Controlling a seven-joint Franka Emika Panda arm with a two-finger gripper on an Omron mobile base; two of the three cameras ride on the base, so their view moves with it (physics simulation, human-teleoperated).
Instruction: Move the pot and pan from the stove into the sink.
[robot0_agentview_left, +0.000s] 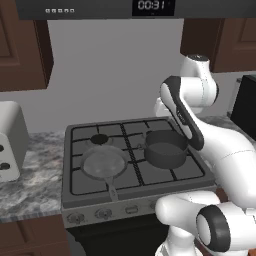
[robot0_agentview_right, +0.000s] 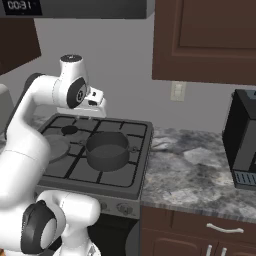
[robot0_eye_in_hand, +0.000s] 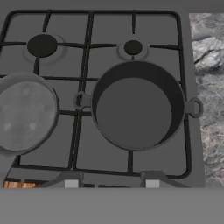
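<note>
**Hovering above a loaded stove**

Hanging over the front of the grey steel gas stove (robot0_agentview_left: 135, 160) with black grid grates, the white arm's pincer (robot0_agentview_right: 85, 116) points down, clear of both vessels. Its tips are too small to judge, so I cannot tell whether they stand spread or pressed together; nothing is pinched. The deep round dark grey pot (robot0_eye_in_hand: 136, 105) with small side handles sits on the front right burner, upright. Just beside it on the front left burner rests the shallow round light-grey pan (robot0_eye_in_hand: 24, 113), its long thin handle (robot0_agentview_left: 113, 190) reaching toward the knob row. Both rear burners lie bare. A mottled grey stone tabletop (robot0_agentview_right: 200, 170) flanks the stove, with a black appliance (robot0_agentview_right: 242, 140) at its right end.
</note>
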